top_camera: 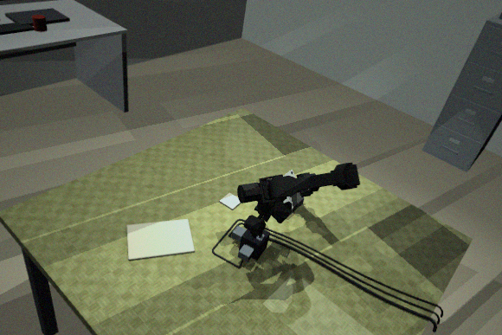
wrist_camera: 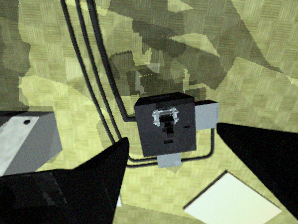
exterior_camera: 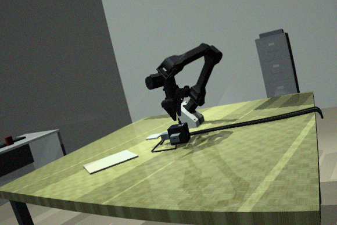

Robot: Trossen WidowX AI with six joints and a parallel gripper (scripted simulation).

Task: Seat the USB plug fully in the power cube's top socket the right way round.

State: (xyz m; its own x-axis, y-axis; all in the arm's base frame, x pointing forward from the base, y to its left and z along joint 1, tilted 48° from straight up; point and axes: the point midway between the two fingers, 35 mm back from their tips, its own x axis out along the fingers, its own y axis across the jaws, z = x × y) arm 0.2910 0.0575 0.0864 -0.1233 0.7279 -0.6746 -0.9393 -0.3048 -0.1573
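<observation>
The black power cube point(top_camera: 259, 245) point(exterior_camera: 182, 135) point(wrist_camera: 149, 137) stands on the table. The jammed USB plug point(exterior_camera: 179, 121) point(wrist_camera: 168, 122) stands up from its top, small and dark, with a pale shiny outline around it in the wrist view. How deep it sits and which way round it is cannot be told. My gripper point(exterior_camera: 177, 117) point(wrist_camera: 171, 134) is open and empty, pointing down just above the cube. In the wrist view its fingers lie on either side of the plug. In the top view the gripper covers the plug.
Two grey plugs point(top_camera: 246, 252) point(exterior_camera: 175, 138) point(wrist_camera: 206, 115) stick out from the cube's sides. Black cables point(top_camera: 346, 263) point(exterior_camera: 247, 122) loop around it and run to the table edge. A large pale panel point(top_camera: 160, 240) point(exterior_camera: 111, 161) point(wrist_camera: 232, 200) and a small white card point(top_camera: 230, 201) point(exterior_camera: 153, 136) lie nearby.
</observation>
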